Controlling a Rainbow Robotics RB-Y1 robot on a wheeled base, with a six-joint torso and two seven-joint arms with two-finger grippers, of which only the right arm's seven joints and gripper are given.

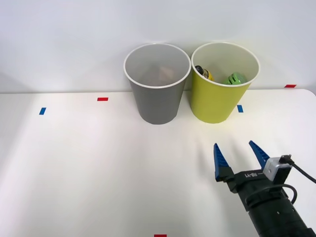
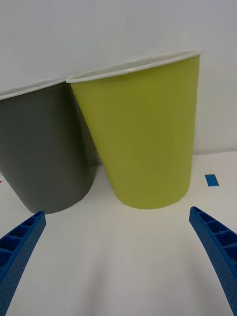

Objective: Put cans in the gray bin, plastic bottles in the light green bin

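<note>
Two bins upright at the far edge of the white bench (image 1: 74, 168), side by side, rims almost touching. Gray bin (image 1: 157, 94) to the left of the green bin (image 1: 219, 94); seen again from the wrist, gray (image 2: 44, 153) beside green (image 2: 148, 133).

Inside the green bin, two bottles lying against the wall: one yellow bottle (image 1: 204, 73) with a dark cap toward the gray bin's side, one bright green bottle (image 1: 234, 78) on the other side.

Inside the gray bin, a faint pale shape low against the inner wall, too dim to identify as a can.

One end effector (image 1: 238, 154) near the bench's front, in front of the green bin and well apart from it, on a black wrist with a small white box attached. Two blue ribbed fingers (image 1: 219, 159) spread wide, nothing between them; both fingertips (image 2: 22, 237) at the corners of the wrist view, aimed at the base of the green bin.

Five tape marks on the bench: three red, two blue. One blue mark (image 1: 240, 108) just beside the green bin's base, away from the gray bin; one red mark (image 1: 102, 99) left of the gray bin.
</note>
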